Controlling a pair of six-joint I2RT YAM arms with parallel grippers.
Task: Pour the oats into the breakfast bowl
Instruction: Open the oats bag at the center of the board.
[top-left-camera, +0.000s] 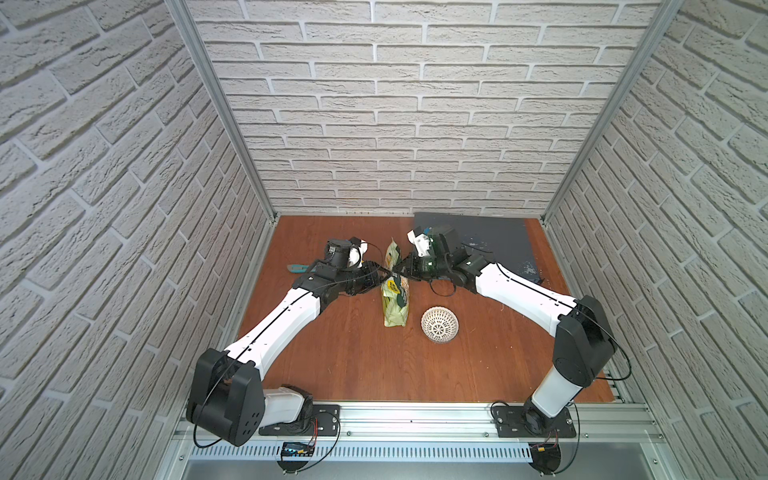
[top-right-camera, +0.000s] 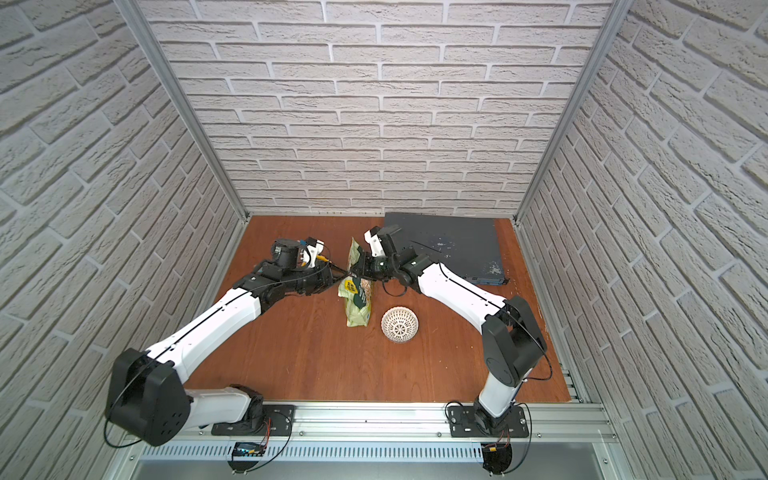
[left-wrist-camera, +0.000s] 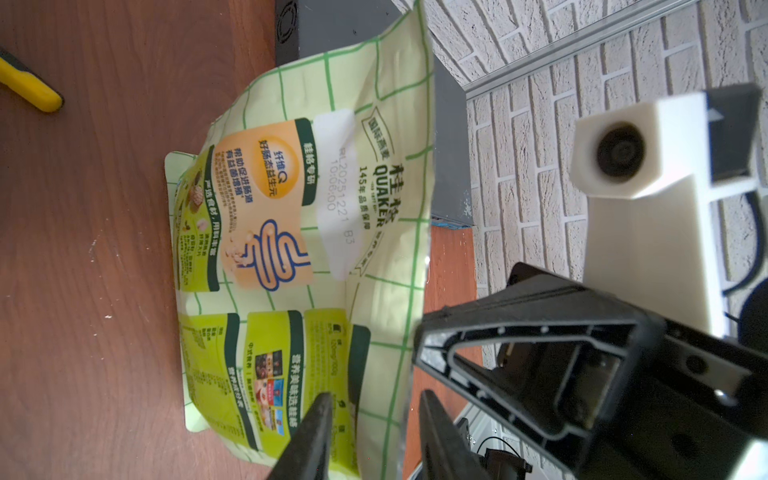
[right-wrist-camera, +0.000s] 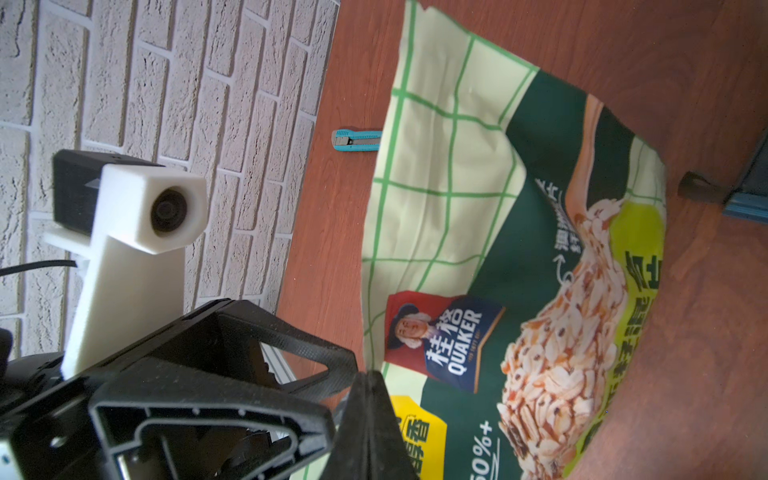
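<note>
Brick walls (top-left-camera: 415, 124) ring the bench (top-left-camera: 332, 365); I judge the pouch (top-left-camera: 397, 303) soft, slippery, best held by its top edge, where right jaws clamp and left jaws gape.

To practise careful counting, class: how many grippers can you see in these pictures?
2: the left gripper and the right gripper, on opposite sides of the pouch near its top. None seems hidden.
</note>
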